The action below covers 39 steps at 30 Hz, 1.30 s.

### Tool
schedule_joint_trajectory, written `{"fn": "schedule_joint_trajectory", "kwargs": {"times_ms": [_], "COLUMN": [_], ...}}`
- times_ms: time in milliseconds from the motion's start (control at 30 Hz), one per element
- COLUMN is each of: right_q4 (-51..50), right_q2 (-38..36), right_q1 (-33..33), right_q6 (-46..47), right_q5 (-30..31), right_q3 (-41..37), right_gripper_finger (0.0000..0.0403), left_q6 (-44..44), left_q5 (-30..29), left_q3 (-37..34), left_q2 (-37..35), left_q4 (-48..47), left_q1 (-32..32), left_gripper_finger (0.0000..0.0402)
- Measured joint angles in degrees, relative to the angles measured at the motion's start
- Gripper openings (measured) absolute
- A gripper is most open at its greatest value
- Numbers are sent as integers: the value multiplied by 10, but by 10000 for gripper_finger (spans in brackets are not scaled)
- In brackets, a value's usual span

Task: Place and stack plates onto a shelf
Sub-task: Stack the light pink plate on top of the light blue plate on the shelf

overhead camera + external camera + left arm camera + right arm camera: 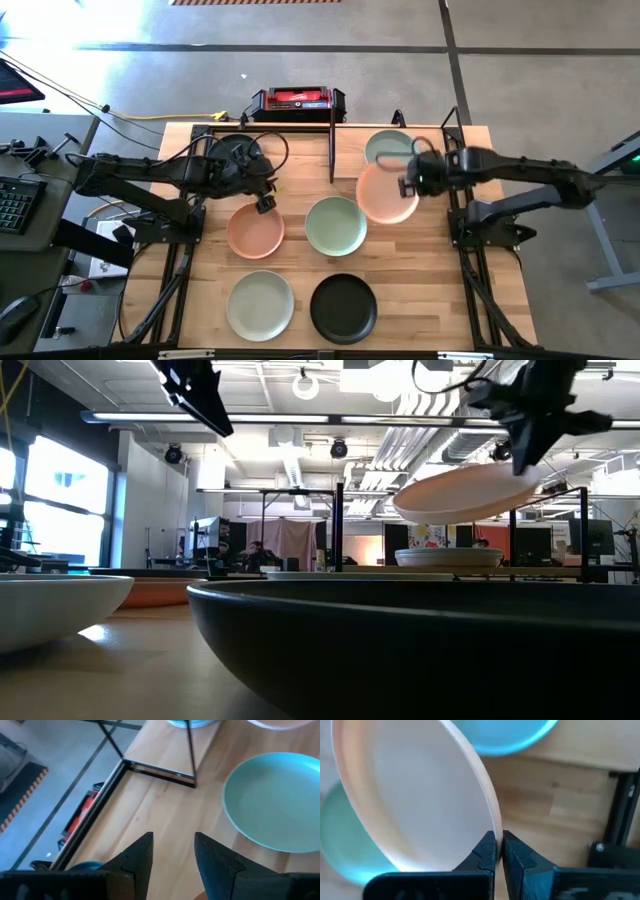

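The butcher-block tabletop (400, 290) is carrying everything, with the two dark arms reaching in over it from either side. At its far edge the shelf (350, 150) is sitting, a pale wood board framed in thin black tubing, with an upright black bar (331, 145) standing near its middle.

The right arm is stretching in from the right, and the right gripper (408, 187) is holding a peach-pink plate (385, 192) by its rim, jaws clamped tight on the edge. That plate is hanging tilted in the air, above the tabletop and partly over a sage green plate (388, 146) that is already lying on the right part of the shelf; in the low view the lifted plate (465, 493) is floating clear above the one on the shelf (448, 558).

The left arm is waiting over the left side, and the left gripper (264, 203) is hovering high above the tabletop near a second peach-pink plate (255, 230), jaws standing apart and holding nothing. A dark teal plate (232, 155) is lying under that arm near the shelf's left end.

Four more plates are resting flat on the tabletop: besides the peach-pink one, a sage green plate (335, 226) in the middle, a pale grey-white plate (260, 306) near the front left, and a black plate (343, 308) just beside it.
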Motion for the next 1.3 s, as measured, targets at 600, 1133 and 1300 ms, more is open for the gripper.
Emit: {"fn": "schedule_joint_trajectory", "kwargs": {"times_ms": [600,1133,1300], "right_q4": [97,138,138], "right_q2": [20,124,138], "right_q1": [-388,-435,-435], "right_q6": [-232,-303,-312], "right_q5": [-89,-107,-108], "right_q3": [0,0,0], "right_gripper_finger": [0,0,0], "left_q6": [29,29,29], "left_q5": [1,2,4], "left_q3": [0,0,0], "left_q2": [0,0,0], "left_q4": [0,0,0], "left_q1": [114,150,157], "left_gripper_finger": [133,133,133]}}
